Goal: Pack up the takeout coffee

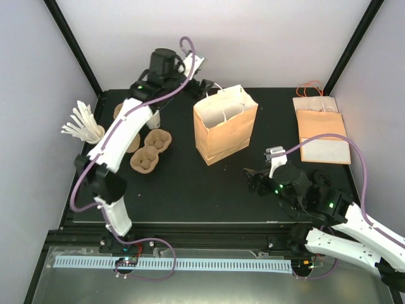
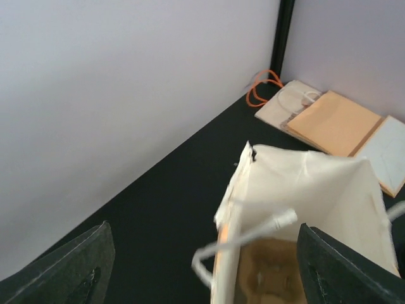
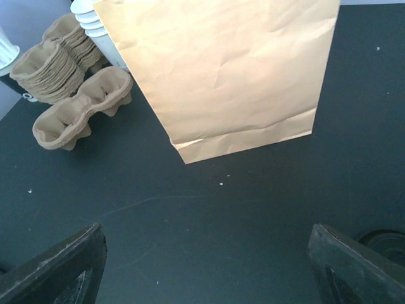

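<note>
Left wrist view: left tool (image 2: 209, 263) spread wide and empty above the brown paper bag (image 2: 316, 190) mouth; takeout coffee unseen anywhere, perhaps inside. Lift straight up, clear of the handle (image 2: 253, 231); right tool (image 3: 202, 266) gapes empty too

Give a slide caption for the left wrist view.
Left gripper open over the mouth of the upright paper bag; flat bags lie beyond.
</note>
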Robot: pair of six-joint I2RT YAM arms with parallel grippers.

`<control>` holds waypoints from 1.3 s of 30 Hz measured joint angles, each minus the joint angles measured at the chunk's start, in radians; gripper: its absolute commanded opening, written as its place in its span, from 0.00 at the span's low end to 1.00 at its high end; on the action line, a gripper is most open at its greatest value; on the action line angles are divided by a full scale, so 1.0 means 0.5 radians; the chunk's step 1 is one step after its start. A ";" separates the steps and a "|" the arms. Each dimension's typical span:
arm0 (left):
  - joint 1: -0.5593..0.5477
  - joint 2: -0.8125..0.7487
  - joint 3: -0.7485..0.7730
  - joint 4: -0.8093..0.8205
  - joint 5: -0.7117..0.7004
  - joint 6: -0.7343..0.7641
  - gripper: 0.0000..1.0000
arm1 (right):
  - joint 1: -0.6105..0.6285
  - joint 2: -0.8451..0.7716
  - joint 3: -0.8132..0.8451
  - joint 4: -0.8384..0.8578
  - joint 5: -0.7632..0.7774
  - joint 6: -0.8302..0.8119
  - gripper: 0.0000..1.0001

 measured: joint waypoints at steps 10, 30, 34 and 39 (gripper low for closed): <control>0.375 -0.617 -0.525 -0.266 -0.297 0.031 0.60 | 0.000 0.100 -0.005 0.086 -0.137 -0.044 0.90; 0.564 0.449 0.207 -0.914 -0.789 0.307 0.32 | 0.000 0.065 0.055 0.071 -0.344 -0.085 0.89; 0.566 0.546 0.252 -0.990 -0.816 0.314 0.27 | 0.000 0.058 0.055 0.070 -0.349 -0.085 0.89; 0.568 0.624 0.268 -1.036 -0.829 0.315 0.24 | 0.000 0.069 0.050 0.071 -0.351 -0.080 0.89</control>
